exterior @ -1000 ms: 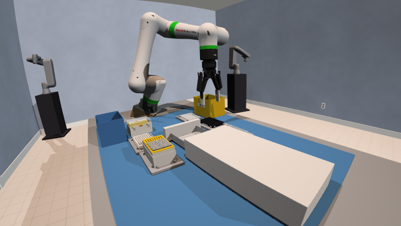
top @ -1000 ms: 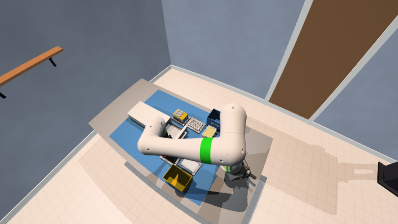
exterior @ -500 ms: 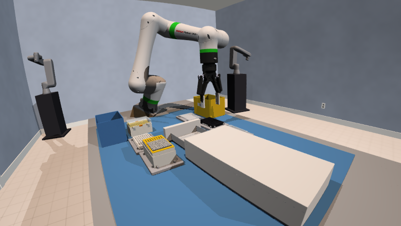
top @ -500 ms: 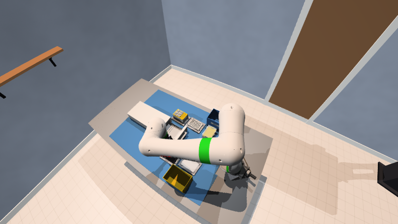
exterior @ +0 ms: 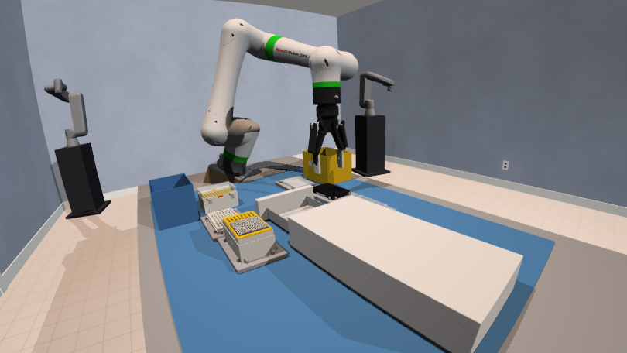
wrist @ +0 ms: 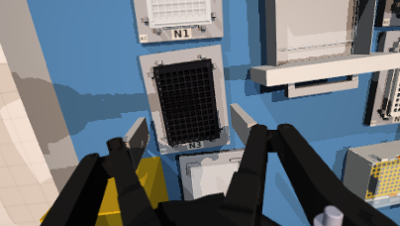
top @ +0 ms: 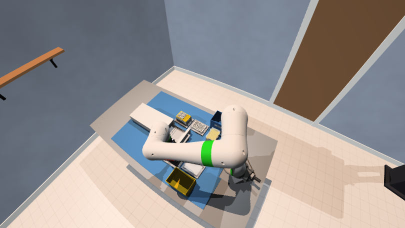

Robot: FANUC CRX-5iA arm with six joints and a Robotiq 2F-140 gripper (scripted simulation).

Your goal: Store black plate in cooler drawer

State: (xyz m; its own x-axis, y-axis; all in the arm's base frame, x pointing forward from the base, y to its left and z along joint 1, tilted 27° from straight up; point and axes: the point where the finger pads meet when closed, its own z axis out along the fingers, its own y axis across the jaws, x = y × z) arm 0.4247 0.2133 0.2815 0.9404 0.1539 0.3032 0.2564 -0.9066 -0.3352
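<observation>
The black plate [wrist: 187, 101] lies flat, without a lid, in the grey nest marked N3 [wrist: 194, 145]; it also shows in the exterior view [exterior: 330, 190], beside the cooler's drawer. My gripper [wrist: 189, 121] is open and empty. It hangs fingers down well above the plate, with one finger pad on each long side of the nest. The cooler CD [exterior: 403, 258] is a long cream box. Its drawer [exterior: 289, 206] [wrist: 322, 69] stands pulled out, with the bar handle toward the arm's base. In the top view the arm hides the plate.
Nest N1 [wrist: 180, 12] holds a white plate. A lidded white plate [wrist: 213, 178] sits just nearer the base than N3. A yellow bin [exterior: 327, 169] stands behind the gripper. A blue bin [exterior: 172, 206], a tip box [exterior: 217, 197] and a yellow-topped rack [exterior: 248, 234] lie across the drawer.
</observation>
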